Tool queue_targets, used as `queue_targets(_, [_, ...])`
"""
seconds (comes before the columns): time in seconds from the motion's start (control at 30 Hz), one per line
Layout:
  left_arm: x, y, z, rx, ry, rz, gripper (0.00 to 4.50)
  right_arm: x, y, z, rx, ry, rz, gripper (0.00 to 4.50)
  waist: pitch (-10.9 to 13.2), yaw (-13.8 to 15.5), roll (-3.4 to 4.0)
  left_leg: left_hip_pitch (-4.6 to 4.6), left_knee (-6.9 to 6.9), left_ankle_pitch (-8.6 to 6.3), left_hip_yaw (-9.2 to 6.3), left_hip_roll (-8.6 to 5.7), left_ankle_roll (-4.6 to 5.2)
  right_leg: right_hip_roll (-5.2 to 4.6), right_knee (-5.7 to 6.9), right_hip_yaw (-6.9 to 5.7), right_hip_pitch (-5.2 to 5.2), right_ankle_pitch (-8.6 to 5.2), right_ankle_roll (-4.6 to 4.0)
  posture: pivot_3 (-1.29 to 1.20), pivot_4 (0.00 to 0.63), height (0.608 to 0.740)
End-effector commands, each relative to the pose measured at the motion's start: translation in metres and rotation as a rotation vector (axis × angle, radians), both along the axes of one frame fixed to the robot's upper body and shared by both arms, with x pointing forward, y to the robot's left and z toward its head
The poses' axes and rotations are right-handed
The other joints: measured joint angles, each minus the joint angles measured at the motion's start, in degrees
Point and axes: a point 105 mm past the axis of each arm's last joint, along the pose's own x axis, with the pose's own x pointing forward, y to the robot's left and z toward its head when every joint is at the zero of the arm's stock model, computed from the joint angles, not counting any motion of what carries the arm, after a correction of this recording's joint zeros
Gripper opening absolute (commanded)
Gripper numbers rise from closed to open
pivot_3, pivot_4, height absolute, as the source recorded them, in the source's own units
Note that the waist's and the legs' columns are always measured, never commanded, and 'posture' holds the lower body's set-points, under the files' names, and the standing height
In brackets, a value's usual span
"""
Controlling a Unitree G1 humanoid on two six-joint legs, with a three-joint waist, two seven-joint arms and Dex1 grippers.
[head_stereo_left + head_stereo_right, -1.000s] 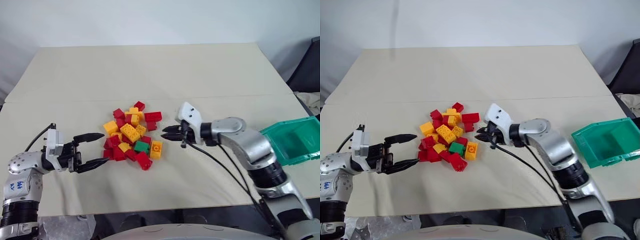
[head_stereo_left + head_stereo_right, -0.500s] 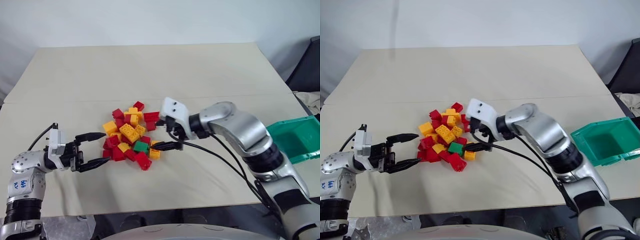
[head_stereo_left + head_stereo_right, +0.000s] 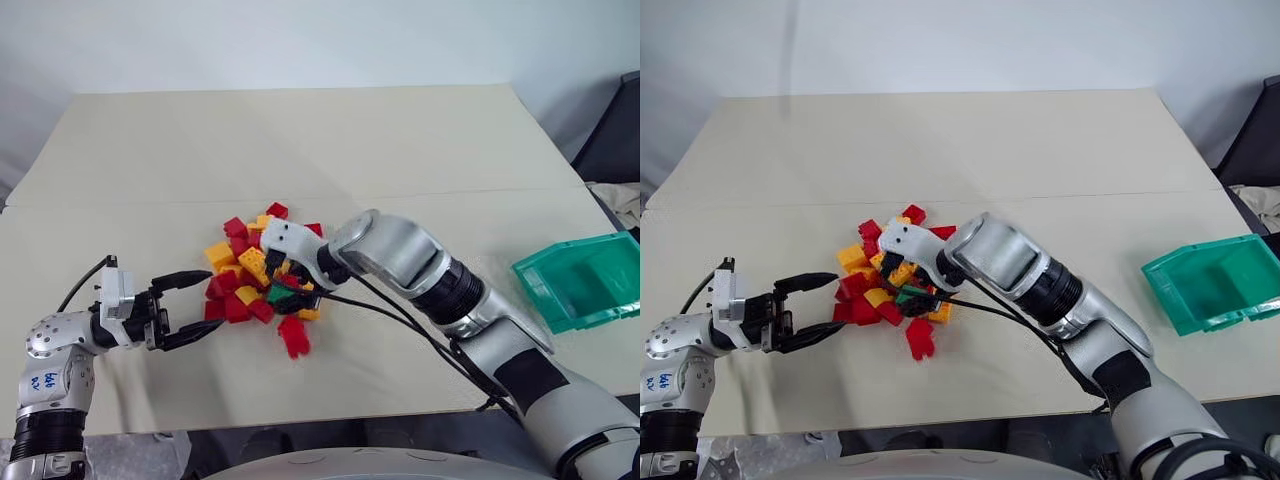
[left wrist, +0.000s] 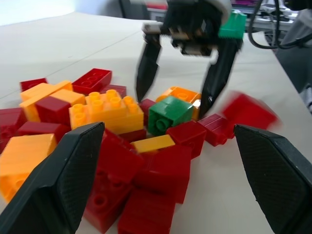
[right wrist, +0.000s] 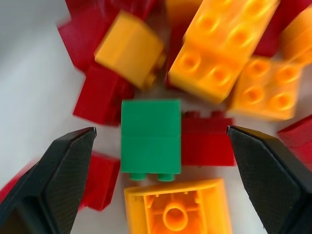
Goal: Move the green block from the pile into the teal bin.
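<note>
The pile (image 3: 255, 268) of red and yellow bricks lies mid-table. The green block (image 3: 277, 294) sits at its near right edge, on its side among red bricks, also seen as the green block (image 5: 150, 136). My right gripper (image 3: 286, 287) points down into the pile, open, one finger on each side of the green block without touching it. My left gripper (image 3: 196, 306) hovers open just left of the pile, level, with nothing between its fingers. The teal bin (image 3: 585, 280) stands at the table's right edge.
One red brick (image 3: 293, 337) lies loose in front of the pile. A black cable (image 3: 400, 325) trails under the right arm. The beige table (image 3: 300, 150) stretches behind the pile. A dark chair (image 3: 612, 140) stands past the right edge.
My right gripper opened, swung left and tipped down onto the pile, now straddling the green block. A red brick was nudged toward the front. The left gripper stayed put.
</note>
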Motion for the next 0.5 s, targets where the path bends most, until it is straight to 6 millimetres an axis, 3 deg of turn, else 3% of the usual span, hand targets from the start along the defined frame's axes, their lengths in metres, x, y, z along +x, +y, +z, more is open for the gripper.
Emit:
queue_targets(0.03, [-0.002,0.001,0.008,-0.005,-0.051,0.011,4.5,-0.005,0.008,-0.001,-0.032,-0.028,0.028,4.48,-0.02,0.0,-0.03,0.01,0.0,0.0,0.0,0.01,0.0,0.01,0.01,0.0,0.0,0.0,0.0,0.0,0.15,0.74])
queue_targets(0.17, [-0.004,0.0,0.006,-0.011,-0.05,0.014,4.5,-0.012,0.014,-0.006,-0.058,-0.031,0.046,4.48,-0.02,-0.22,-0.02,0.02,0.0,0.0,0.0,0.03,-0.01,0.03,0.01,0.0,0.0,0.0,0.0,0.0,0.15,0.74])
queue_targets(0.5, [-0.003,-0.002,0.006,-0.015,-0.049,0.015,4.5,-0.019,0.013,0.001,-0.038,-0.06,0.089,1.48,-0.02,-0.15,-0.03,0.01,0.0,0.0,-0.01,0.02,0.0,0.01,0.0,0.0,0.0,0.0,0.0,0.0,0.15,0.74])
